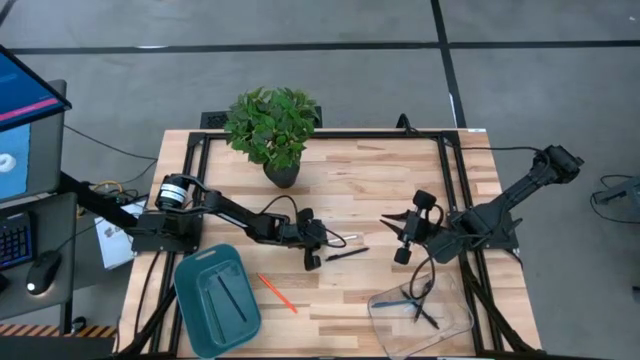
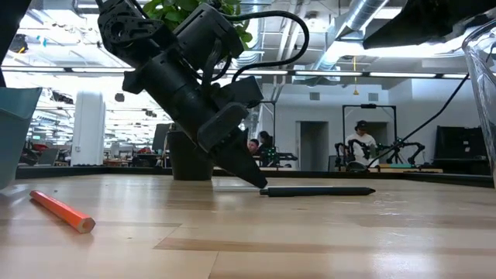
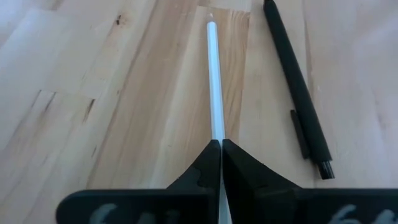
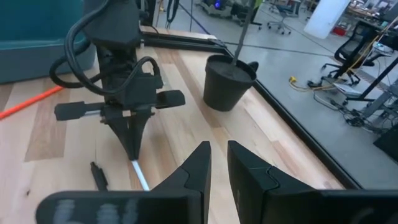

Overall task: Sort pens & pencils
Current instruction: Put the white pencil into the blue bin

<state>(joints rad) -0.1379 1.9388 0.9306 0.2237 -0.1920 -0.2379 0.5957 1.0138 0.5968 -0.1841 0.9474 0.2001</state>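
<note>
A whitish pen [image 3: 214, 81] lies along the wood table with my left gripper [image 1: 326, 238] shut empty over one end, near the table's middle. A black pen [image 3: 297, 87] lies beside it, flat on the boards, untouched. An orange pencil [image 1: 278, 293] rests on the table between the teal tray [image 1: 190, 310] and the middle. A dark pen [image 1: 232, 300] lies in the tray. My right gripper [image 4: 217, 158] hovers right of centre, its fingers a narrow gap apart with nothing between them. My left gripper has nothing between its two fingertips; the whitish pen's near end [image 3: 217, 135] lies under them. The fingers slant down from the table's left, and the pen runs on ahead of them in line. Its far tip [image 3: 211, 26] sits low at the boards.
A potted plant [image 1: 272, 130] stands at the table's far side. A clear container [image 1: 455, 322] at the near right holds a blue pen [image 1: 398, 303] and dark ones. A black metal frame [image 1: 455, 150] runs around the table. Bare boards lie between the two grippers.
</note>
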